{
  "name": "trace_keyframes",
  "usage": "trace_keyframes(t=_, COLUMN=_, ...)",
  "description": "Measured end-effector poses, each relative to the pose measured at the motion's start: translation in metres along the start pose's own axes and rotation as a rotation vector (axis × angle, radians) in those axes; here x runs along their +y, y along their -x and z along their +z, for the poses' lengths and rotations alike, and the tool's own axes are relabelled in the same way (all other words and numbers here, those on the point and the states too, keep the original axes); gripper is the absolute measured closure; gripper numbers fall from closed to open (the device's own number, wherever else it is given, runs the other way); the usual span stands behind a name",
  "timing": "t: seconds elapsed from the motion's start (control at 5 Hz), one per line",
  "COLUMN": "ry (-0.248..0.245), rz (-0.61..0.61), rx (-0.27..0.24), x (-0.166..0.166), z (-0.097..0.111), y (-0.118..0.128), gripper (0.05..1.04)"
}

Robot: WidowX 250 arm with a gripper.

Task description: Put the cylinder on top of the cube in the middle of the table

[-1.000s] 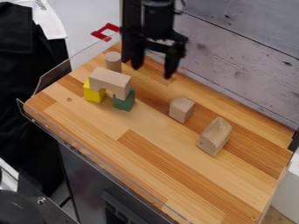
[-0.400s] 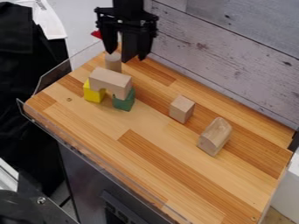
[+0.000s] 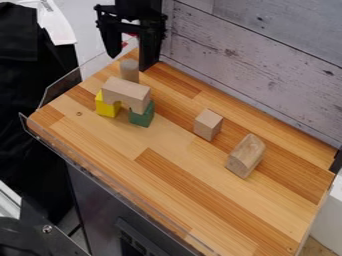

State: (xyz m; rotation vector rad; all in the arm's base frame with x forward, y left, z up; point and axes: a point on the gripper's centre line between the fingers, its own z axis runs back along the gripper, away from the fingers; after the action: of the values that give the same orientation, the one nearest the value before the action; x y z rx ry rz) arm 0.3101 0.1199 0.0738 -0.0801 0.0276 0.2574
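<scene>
My gripper (image 3: 131, 61) wide open, nil held, nr upright rnd wood cyl (image 3: 129, 72); sq-edged wood cube (image 3: 208, 125) on grained wood tbl (image 3: 100, 137).

Blk arm (image 3: 138, 6) is directly above the gripper (image 3: 131, 60), entering from the top edge & running down to it. Gripper hangs approx. vert., pointing down, fingers (image 3: 110, 42) spread w/ a clear gap btwn tips. Dark crosspiece (image 3: 127, 26) sits at its upper end, one finger below it per side.
</scene>
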Motion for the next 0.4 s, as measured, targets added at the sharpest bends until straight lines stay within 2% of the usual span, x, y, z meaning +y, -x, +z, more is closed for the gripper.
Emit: trace_keyframes(t=0.4, ry=0.005, rz=-0.005, rx=0.040, x=0.0091, z=-0.0200, y=-0.0127, gripper=0.083)
